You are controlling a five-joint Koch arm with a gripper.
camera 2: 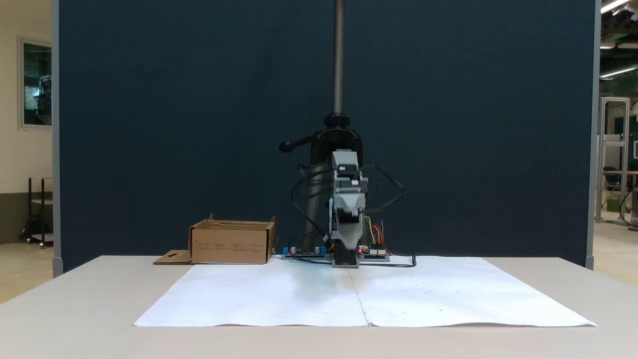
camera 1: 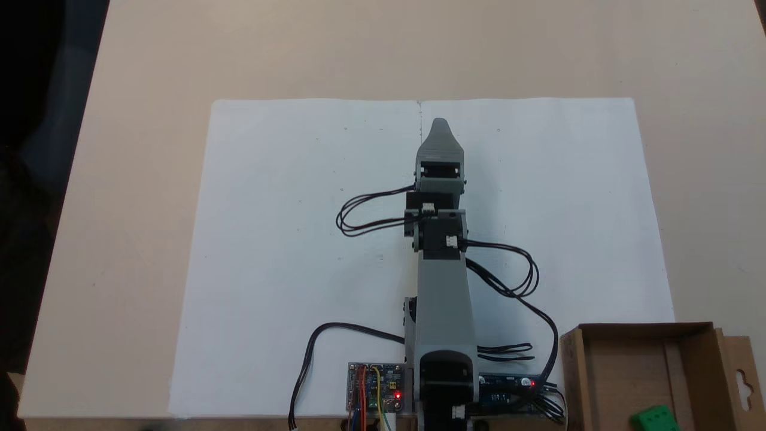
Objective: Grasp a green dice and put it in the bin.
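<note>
The green dice lies inside the bin, a shallow brown cardboard box at the bottom right of a fixed view; it rests near the box's lower right corner. In another fixed view the bin stands on the table left of the arm's base, and its walls hide the dice. The arm reaches straight out over the white paper. My gripper hangs above the paper's middle seam, far from the bin, with nothing visible in it. One tapered jaw covers the other from above, so the gap between them does not show.
A large white paper sheet covers the table's middle. Circuit boards with coloured wires sit by the arm's base, and black cables loop on both sides of the arm. The bin's flap with a hang-hole lies flat beside the box. A dark pole rises behind the base.
</note>
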